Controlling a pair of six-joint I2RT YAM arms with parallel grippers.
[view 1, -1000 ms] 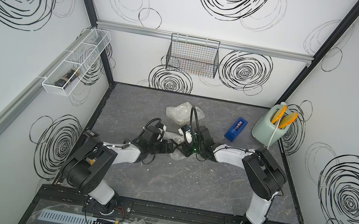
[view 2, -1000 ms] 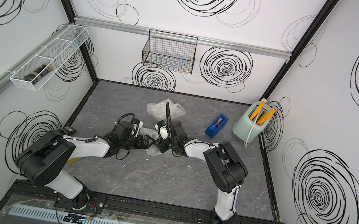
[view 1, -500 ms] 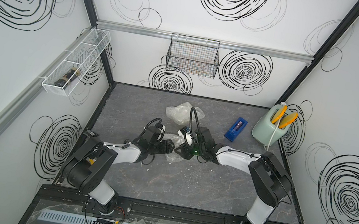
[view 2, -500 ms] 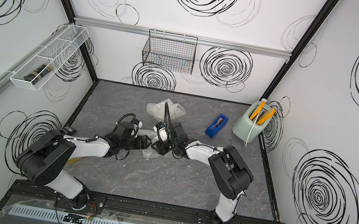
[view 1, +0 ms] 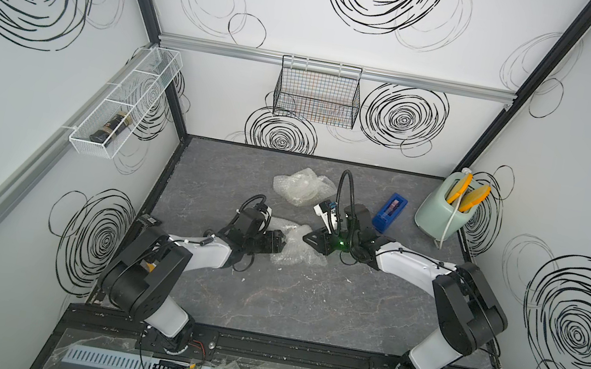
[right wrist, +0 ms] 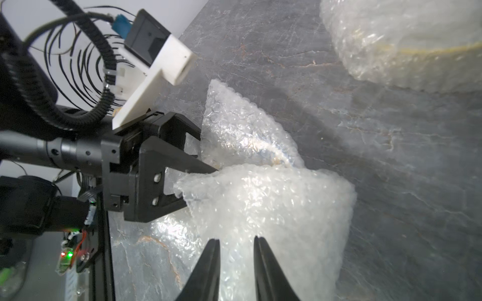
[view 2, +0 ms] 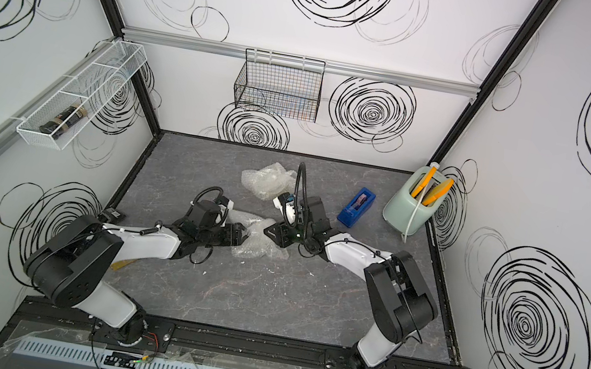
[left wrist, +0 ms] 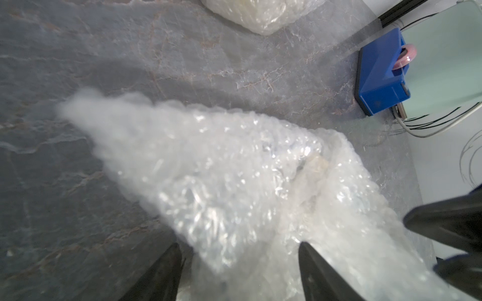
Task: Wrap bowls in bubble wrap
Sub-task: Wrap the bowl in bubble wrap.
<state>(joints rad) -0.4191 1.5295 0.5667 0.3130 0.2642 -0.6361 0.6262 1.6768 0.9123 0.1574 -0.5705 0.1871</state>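
A crumpled bundle of bubble wrap lies mid-table between both grippers in both top views. A pale bowl rim shows through it in the right wrist view. My left gripper stands open at the bundle's left side, with loose wrap between its wide jaws. My right gripper is at the bundle's right side, its narrow jaws still partly open and closing on a raised fold of wrap. Behind them lies a second wrapped bundle, and a yellow bowl rim shows inside it.
A blue tape dispenser stands right of the right wrist. A pale green holder with yellow tools sits in the back right corner. A black wire basket hangs on the back wall and a white wire shelf on the left wall.
The right arm's elbow has swung outward to the right while its gripper stayed at the bundle. The left gripper's jaws have narrowed a little around the wrap.
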